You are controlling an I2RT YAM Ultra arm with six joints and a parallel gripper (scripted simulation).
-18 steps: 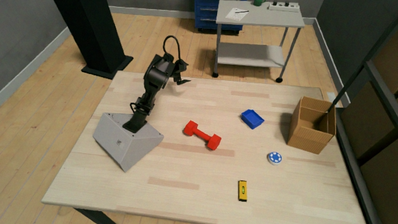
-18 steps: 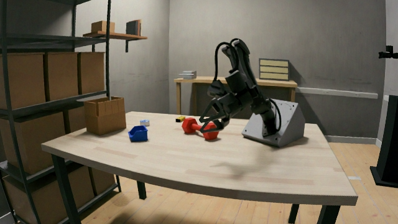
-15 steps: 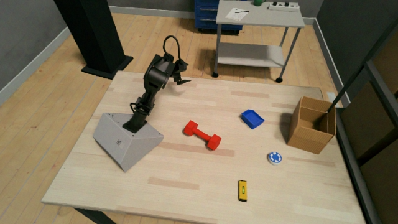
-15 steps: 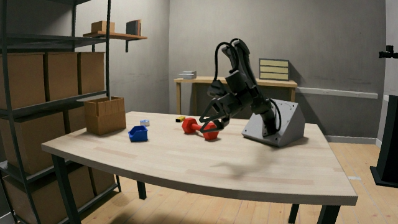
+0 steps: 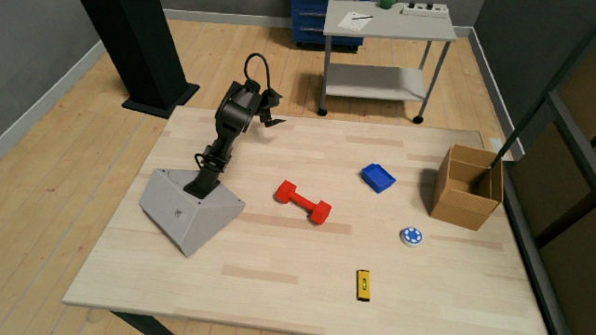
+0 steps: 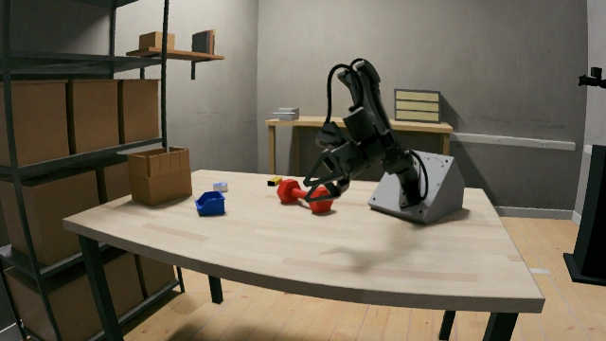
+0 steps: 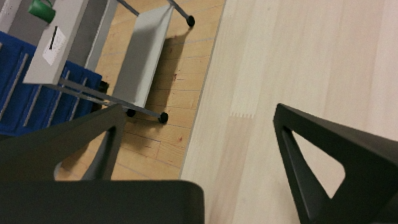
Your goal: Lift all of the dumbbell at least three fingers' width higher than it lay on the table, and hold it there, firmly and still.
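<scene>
A red dumbbell (image 5: 303, 202) lies flat on the wooden table near its middle; it also shows in the exterior view (image 6: 303, 195). My gripper (image 5: 271, 117) is open and empty, held above the table's far edge, well away from the dumbbell and to its left rear. In the exterior view the open fingers (image 6: 323, 188) overlap the dumbbell only by line of sight. The wrist view shows both fingers spread wide over bare table top and its edge; the dumbbell is not in that view.
A small blue bin (image 5: 378, 178), an open cardboard box (image 5: 467, 186), a blue-and-white round disc (image 5: 412, 236) and a yellow level (image 5: 363, 285) lie on the table's right half. My grey base (image 5: 190, 210) stands at the left. A grey cart (image 5: 386, 56) stands beyond the far edge.
</scene>
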